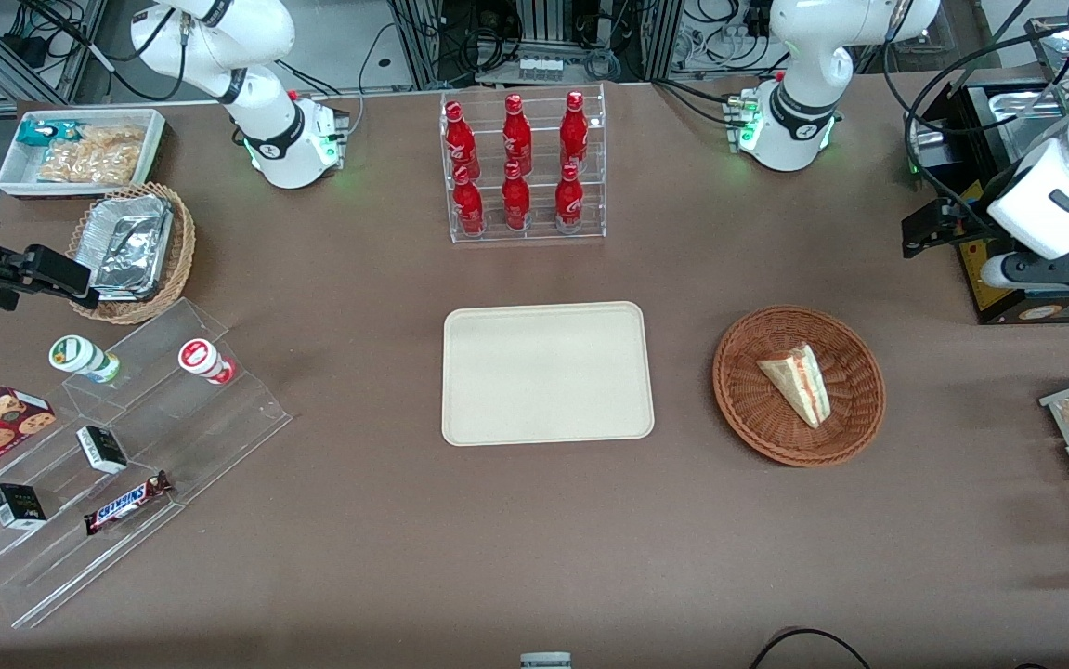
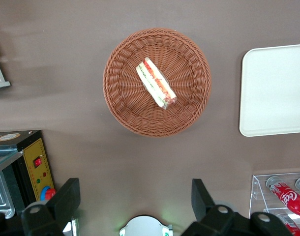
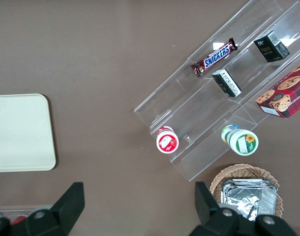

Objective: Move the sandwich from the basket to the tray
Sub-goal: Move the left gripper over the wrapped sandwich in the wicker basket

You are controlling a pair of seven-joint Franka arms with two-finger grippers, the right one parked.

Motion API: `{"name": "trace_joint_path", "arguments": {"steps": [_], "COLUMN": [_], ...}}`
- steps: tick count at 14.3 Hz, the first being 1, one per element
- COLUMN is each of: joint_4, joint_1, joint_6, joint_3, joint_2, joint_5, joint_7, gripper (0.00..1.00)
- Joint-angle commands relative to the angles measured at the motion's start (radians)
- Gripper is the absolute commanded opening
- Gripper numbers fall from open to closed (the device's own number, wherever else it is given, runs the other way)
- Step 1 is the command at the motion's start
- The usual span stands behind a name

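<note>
Lying in the middle of the basket is the sandwich, a small triangular wedge of pale bread. It rests on its side, and its cut face shows thin layers of red and green filling between the white slices. The basket is round, shallow and woven from reddish-brown wicker. Just beside the basket, toward the parked arm's end of the table, the tray lies flat with nothing on it; it is cream-beige with rounded corners. The gripper hangs high above the table, farther from the front camera than the basket and not touching anything. Its jaws are spread wide apart.
</note>
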Motion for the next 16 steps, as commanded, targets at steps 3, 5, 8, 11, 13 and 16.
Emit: {"name": "trace_joint_path", "arguments": {"steps": [3,5,8,11,13,16], "joint_4": [-0.028,-0.075,-0.276,-0.44,-0.531,-0.677], "joint_1": [0.014,0.012,0.011,0.008,0.003,-0.006], "joint_6": [-0.003,-0.012,0.139,0.366,0.516,0.794], "joint_3": [-0.005,-0.007,-0.007,-0.007,-0.008,-0.013], "joint_2": [-0.008,0.013,0.012,0.006,0.013,0.027], "joint_5": [-0.017,-0.02,-0.027,-0.027,-0.025,-0.023], "joint_7": [-0.005,-0.005,-0.005,-0.007,-0.034,-0.207], "gripper": [1.0,1.0,1.0,1.0,1.0,1.0]}}
